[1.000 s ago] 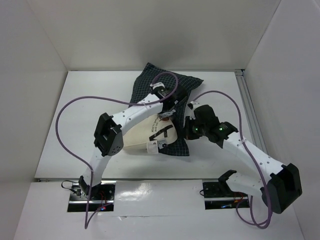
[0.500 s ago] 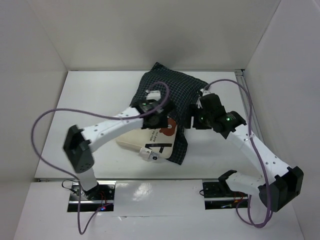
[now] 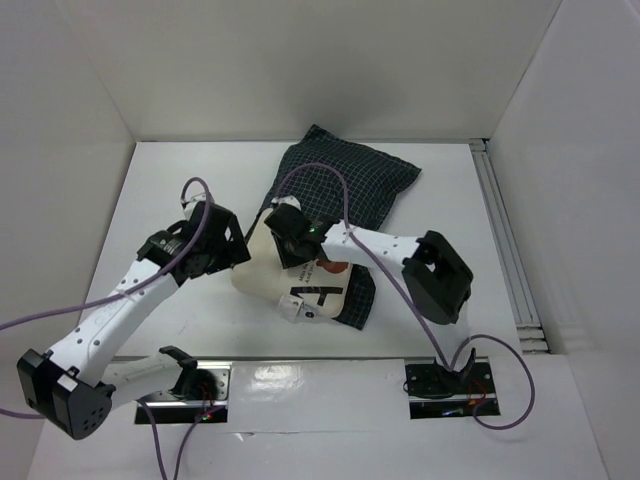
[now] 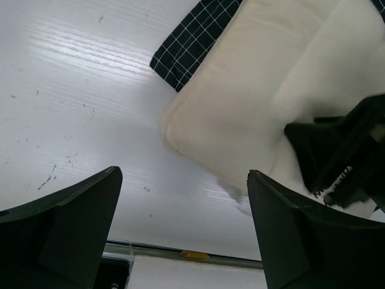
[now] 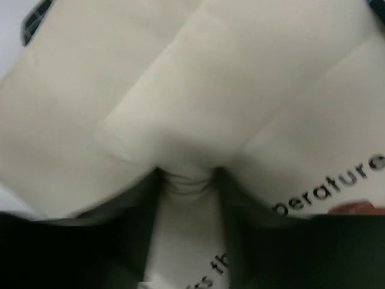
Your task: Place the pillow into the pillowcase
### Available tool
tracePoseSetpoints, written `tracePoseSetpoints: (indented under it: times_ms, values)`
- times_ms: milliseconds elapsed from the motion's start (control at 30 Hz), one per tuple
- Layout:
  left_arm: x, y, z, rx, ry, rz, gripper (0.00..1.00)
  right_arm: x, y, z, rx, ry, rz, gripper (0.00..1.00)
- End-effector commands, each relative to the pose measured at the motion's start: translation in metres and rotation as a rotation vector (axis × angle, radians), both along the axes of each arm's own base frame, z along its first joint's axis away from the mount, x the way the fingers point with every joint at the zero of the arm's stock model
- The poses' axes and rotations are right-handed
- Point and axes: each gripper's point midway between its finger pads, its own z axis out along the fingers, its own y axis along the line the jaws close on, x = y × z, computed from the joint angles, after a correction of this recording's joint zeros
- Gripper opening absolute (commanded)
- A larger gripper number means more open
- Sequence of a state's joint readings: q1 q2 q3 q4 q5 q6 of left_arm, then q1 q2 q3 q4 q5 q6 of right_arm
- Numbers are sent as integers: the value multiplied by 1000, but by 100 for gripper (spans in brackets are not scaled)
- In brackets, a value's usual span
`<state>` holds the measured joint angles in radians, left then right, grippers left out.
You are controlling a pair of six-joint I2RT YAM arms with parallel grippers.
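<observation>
Two arms, white shells, black joints.
White link covers on left arm (image 3: pixel 110 305) and right arm (image 3: pixel 375 240); blocky black joint housings (image 3: pixel 437 275); thin purple cables (image 3: pixel 312 166) in loose loops; metal base plates (image 3: pixel 440 385); dark, matte, wedge-shaped fingers (image 4: pixel 66 235) on left hand (image 4: pixel 183 241).

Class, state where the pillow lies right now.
Top view: the pillow lies centrally, partly on top of the pillowcase, the right gripper pinching it, the left gripper open at its left.
</observation>
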<state>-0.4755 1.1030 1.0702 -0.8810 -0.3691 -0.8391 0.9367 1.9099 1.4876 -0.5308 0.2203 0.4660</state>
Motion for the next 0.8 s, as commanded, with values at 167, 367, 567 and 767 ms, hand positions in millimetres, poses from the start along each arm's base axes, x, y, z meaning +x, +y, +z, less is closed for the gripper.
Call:
tracePoseSetpoints:
  times_ms: [167,367,567,767]
  values:
    - [-13,-14,-16,-103,-65,-170,93,-14,-51,5,20,-27,-90,0]
    - [-16,-50,-30,-254,-75,-315,96,-34,-144,26,-80,-50,-184,0]
    - [-14,-70,-55,-358,-27,-314,95,-41,-126,45,-28,-31,-108,78]
    - [-9,-75,-80,-384,-27,-282,94,-25,-64,52,10,-82,-50,100]
